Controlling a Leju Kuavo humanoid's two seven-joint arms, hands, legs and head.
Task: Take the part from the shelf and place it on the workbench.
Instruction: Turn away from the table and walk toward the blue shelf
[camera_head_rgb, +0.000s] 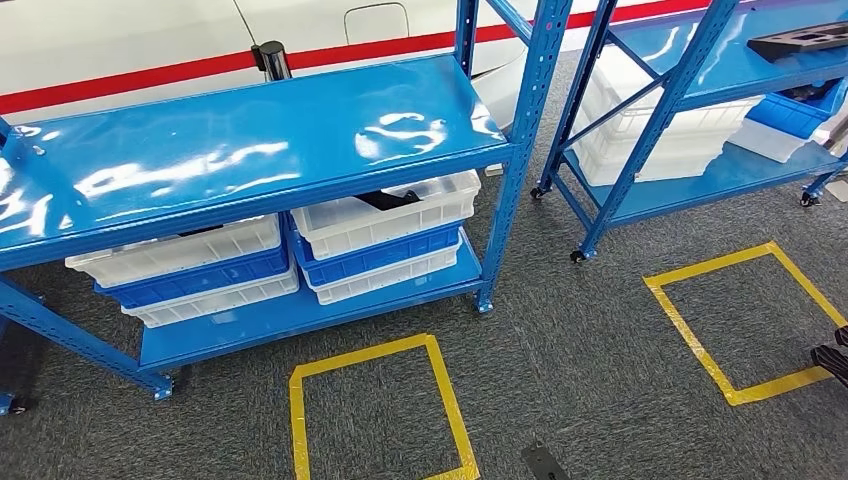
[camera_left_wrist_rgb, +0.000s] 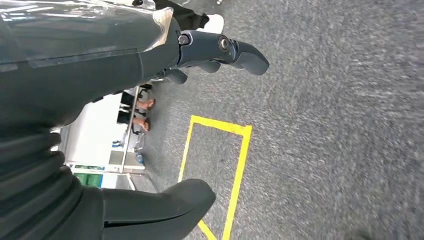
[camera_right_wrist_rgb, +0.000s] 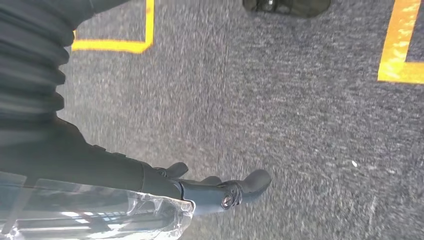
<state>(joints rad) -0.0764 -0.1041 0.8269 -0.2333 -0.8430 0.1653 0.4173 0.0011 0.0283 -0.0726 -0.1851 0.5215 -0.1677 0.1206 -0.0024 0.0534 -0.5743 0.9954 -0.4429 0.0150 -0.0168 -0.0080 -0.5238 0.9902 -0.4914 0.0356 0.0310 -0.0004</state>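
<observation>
From the head view I had the blue shelf (camera_head_rgb: 250, 140) ahead and to the left, top deck bare and glossy. On its lower deck sat two stacks of white and blue bins. The part (camera_head_rgb: 392, 199), a dark item, lay in the top white bin (camera_head_rgb: 385, 212) of the right-hand stack, mostly hidden under the deck edge. I took it for the target, but the view was too poor to confirm its shape. What showed of it ran approx. left-right along the bin.

A second shelf (camera_head_rgb: 700, 60) stood to the right with more bins and a black tray-like piece on its top deck. Yellow tape squares marked the grey carpet in front of each shelf. No workbench was identified.

Left hand (camera_left_wrist_rgb: 210, 52): hanging over the carpet near a yellow square, fingers apart, holding nothing. Right hand (camera_right_wrist_rgb: 215, 187): same condition, fingers extended over bare carpet, nothing held.

Key relation: the part lay forward of both hanging hands, on the lower deck, close to centre of my view. I could not tell which hand was nearer. My judgement: approach first, as both hands were well apart from the shelf. The reach then has to go in under the top deck and down into the bin.
</observation>
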